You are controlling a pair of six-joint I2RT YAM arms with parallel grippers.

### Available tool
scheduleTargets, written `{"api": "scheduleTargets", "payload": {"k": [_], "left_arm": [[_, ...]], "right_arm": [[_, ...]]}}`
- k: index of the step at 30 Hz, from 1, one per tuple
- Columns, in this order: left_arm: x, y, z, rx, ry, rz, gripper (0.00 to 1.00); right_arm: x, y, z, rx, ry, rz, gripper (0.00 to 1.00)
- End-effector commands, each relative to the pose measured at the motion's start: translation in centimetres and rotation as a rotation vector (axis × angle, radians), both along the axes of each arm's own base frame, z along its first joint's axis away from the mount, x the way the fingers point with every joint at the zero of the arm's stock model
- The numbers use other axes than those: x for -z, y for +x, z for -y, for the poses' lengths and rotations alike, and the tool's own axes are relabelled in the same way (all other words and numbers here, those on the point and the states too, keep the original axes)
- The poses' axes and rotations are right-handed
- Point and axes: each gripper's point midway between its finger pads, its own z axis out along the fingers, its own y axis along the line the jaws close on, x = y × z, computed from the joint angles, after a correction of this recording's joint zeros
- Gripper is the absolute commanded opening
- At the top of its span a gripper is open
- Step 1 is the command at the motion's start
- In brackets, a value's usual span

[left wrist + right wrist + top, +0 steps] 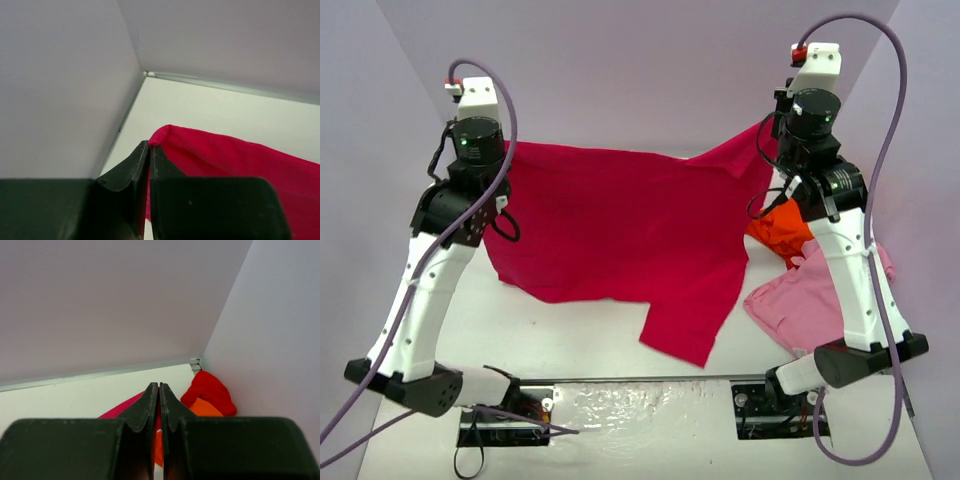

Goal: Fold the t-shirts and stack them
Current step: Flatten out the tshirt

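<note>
- Across the far half of the table (570, 340), the crimson-magenta t-shirt (620, 230) is stretched between the two arms. One sleeve trails toward the near edge.
- Left gripper (150, 145): jaws closed tight on a rolled edge of the crimson cloth at its left corner.
- Right gripper (159, 386): jaws pressed together, with crimson cloth showing just beneath the fingertips. In the overhead view the cloth rises to a peak at this wrist, so a grip on the opposite corner is likely.
- Step in hand, as judged: spreading the garment flat before the first fold.
  - Both grips should travel level and with equal tension, so the held edge lies straight.
  - The trailing sleeve should be kept from doubling under.
  - The right side should be laid clear of the orange t-shirt (782, 232) and the light pink t-shirt (795, 300), which it nearly touches.
- The overhead view alone gives the garment's full outline, the sleeve and the pink shirt; both sets of fingers are hidden beneath the wrists.
- The left wrist view alone shows the pinch itself.
- The right wrist view alone shows the red t-shirt (210, 387), bunched in the far right corner just behind the orange one.
</note>
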Motion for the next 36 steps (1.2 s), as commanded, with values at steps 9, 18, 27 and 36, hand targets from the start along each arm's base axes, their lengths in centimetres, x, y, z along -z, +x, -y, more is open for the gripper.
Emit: {"api": "scheduleTargets", "payload": {"k": [9, 18, 27, 36], "left_arm": [[6.0, 10.6, 0.5, 0.029, -0.196, -0.028, 0.0], [6.0, 11.3, 0.3, 0.028, -0.171, -0.002, 0.0], [-10.3, -6.0, 1.3, 0.272, -0.222, 0.4, 0.0], [-15.5, -21.4, -1.8, 0.407, -0.298, 0.576, 0.0]], "right_arm": [[6.7, 11.6, 0.7, -0.048, 0.131, -0.023, 0.0], [8.9, 12.1, 0.3, -0.073, 0.166, -0.046, 0.0], [-3.6, -3.1, 1.0, -0.138, 0.206, 0.213, 0.0], [-12.4, -19.6, 3.3, -0.187, 0.281, 0.454, 0.0]]}}
